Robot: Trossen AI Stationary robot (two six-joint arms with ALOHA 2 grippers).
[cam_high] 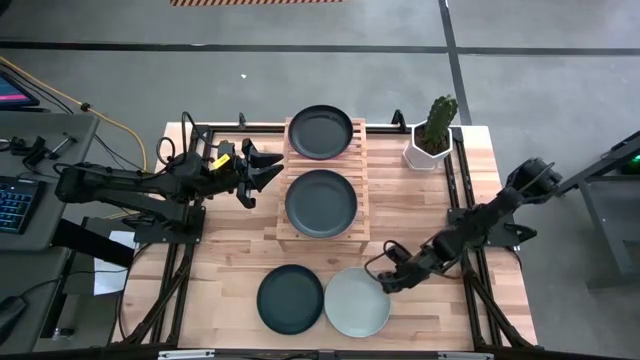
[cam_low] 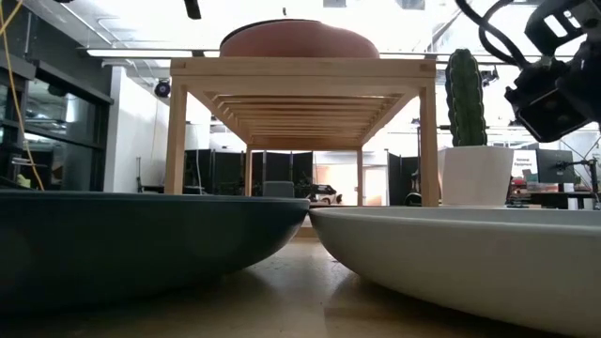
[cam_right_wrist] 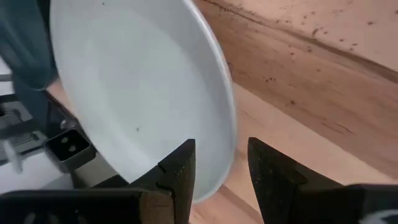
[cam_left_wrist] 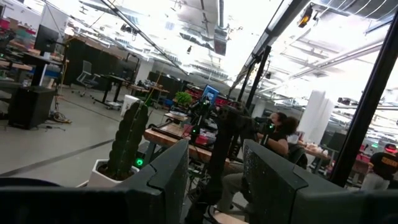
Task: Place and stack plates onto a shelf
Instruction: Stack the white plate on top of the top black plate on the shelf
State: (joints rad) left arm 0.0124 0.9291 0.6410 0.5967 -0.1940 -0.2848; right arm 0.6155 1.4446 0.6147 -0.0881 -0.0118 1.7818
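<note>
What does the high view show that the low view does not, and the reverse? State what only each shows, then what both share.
Only the high view shows two dark plates on the shelf and the left gripper open beside it. Only the low view shows a pink plate's underside and the room under the shelf. Both show the front dark plate, the pale plate, the cactus in its pot, and the right arm.
</note>
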